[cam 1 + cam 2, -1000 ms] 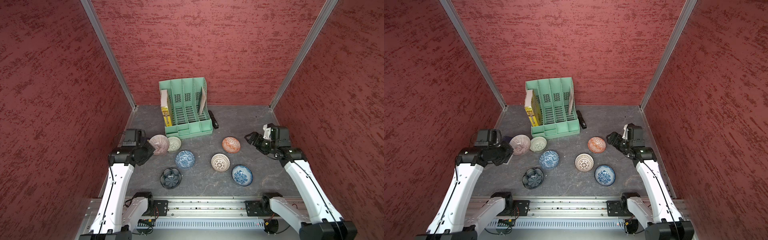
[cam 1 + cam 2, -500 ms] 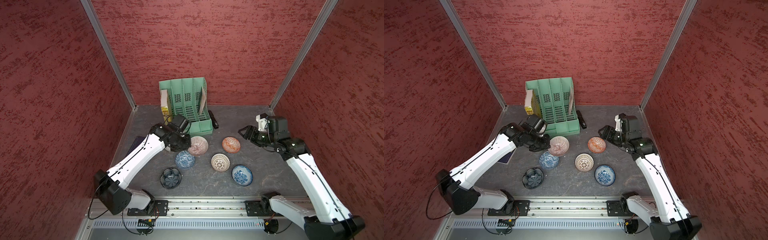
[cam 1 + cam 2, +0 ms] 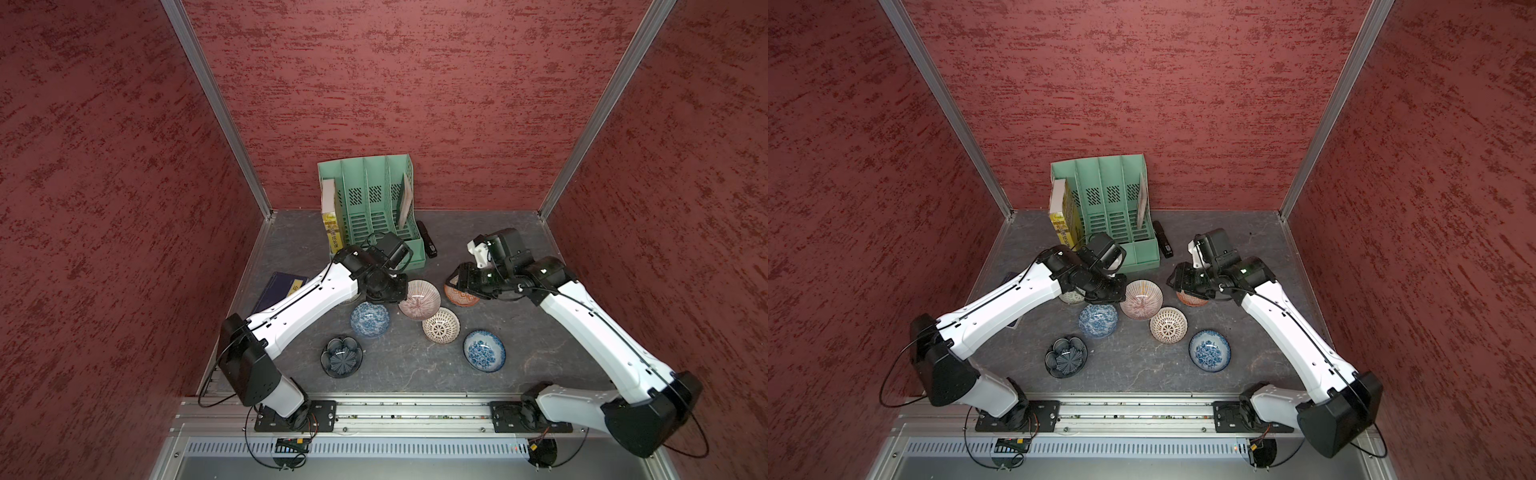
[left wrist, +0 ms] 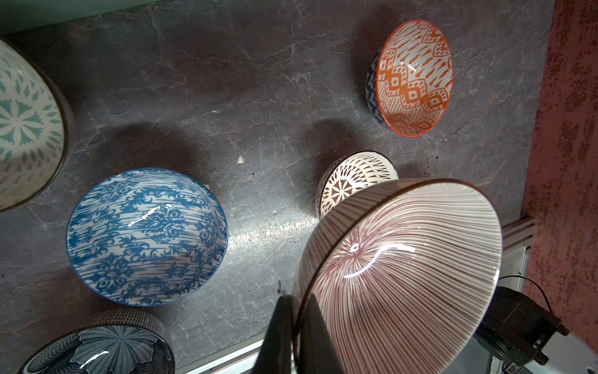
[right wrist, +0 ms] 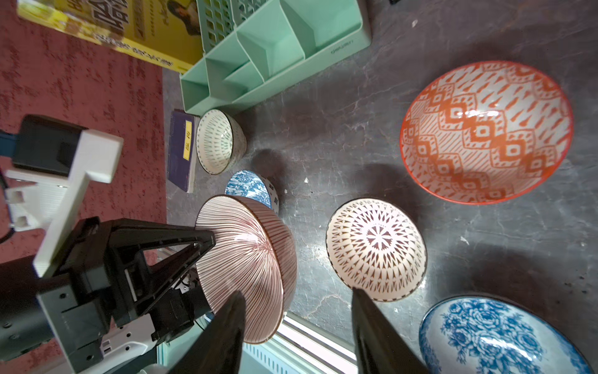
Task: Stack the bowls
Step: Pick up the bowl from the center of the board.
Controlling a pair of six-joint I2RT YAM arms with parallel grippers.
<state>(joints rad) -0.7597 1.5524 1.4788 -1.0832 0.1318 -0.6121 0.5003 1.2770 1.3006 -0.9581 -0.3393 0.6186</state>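
Evidently we see nothing stacked: left pincer (image 4: pixel 294 323) grips round pink-striped ceramic bowl (image 3: pixel 419 299) mid-frame, right pincer (image 5: pixel 296 293) open, empty; six patterned bowls (image 3: pixel 370 319) loose on table (image 3: pixel 415 368).

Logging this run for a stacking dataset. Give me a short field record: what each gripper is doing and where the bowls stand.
left gripper: shut on rim of pink-striped bowl, held tilted off the table
right gripper: open, empty, by orange-red bowl
resting singly: orange-red bowl, brown-lattice bowl, green-lattice bowl, blue-white bowls, dark flower bowl
stacked: none yet
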